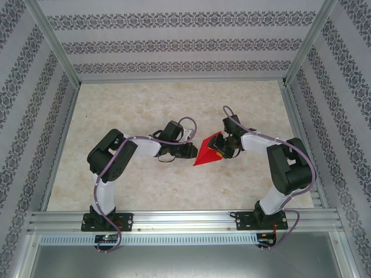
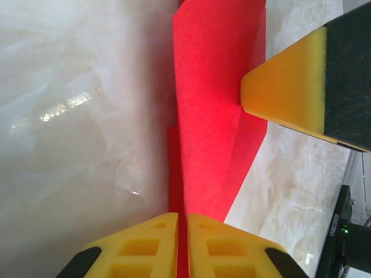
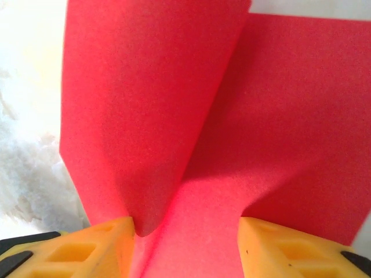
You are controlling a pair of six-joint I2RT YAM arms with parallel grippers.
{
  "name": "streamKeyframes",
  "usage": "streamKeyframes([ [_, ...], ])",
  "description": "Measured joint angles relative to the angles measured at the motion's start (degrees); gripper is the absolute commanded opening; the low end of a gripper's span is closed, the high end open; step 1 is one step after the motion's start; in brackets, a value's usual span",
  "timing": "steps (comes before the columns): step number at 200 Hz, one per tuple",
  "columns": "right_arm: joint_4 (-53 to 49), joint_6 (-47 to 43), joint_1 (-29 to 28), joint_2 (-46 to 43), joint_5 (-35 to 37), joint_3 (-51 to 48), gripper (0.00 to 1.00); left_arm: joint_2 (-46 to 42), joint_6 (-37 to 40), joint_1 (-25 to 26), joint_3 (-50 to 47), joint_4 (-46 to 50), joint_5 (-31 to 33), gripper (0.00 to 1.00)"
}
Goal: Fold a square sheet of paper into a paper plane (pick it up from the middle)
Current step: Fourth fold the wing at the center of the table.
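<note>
Pinching the red paper (image 1: 204,155) near the middle of the table (image 1: 145,104), the left gripper (image 1: 184,150) is reaching in from the left while the right gripper (image 1: 223,146) is meeting the sheet from the right. In the left wrist view, the left gripper (image 2: 182,225) is pressing its two yellow fingers almost together, and a thin red edge of the paper (image 2: 211,116) is sitting caught in the narrow slit between them. The sheet is running away from those fingers as a long folded band, with the pale marbled table (image 2: 75,116) lying beside it. A yellow fingertip (image 2: 284,87) of the other arm is touching the band's far side. In the right wrist view, the right gripper (image 3: 185,227) is standing about half open, its fingers well apart and clamping nothing. The paper (image 3: 145,104) is rising between them as a raised ridge, its base touching the inner face of one finger (image 3: 110,237).
</note>
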State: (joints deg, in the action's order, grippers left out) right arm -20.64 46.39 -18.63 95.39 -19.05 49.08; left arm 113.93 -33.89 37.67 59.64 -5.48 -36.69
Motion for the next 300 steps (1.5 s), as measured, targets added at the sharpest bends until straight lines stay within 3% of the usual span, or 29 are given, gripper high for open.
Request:
streamKeyframes([
  [54,-1.79,-2.1,0.0,-0.79,0.83,0.79,0.54,0.2,0.0,0.02,0.61,0.0,-0.59,0.18],
  [103,-1.88,-2.64,0.04,-1.07,1.51,0.79,0.53,0.2,-0.9,0.02,0.72,-1.33,-1.7,0.28],
  [219,-1.9,-2.6,0.92,0.31,2.97,0.63,0.5,-3.19,-1.88,0.02,0.04,-4.42,0.07,0.24],
  [300,-2.97,-2.58,1.05,1.29,2.91,1.55,0.51,-2.86,-4.13,2.75,0.42,-8.15,-2.99,0.19],
])
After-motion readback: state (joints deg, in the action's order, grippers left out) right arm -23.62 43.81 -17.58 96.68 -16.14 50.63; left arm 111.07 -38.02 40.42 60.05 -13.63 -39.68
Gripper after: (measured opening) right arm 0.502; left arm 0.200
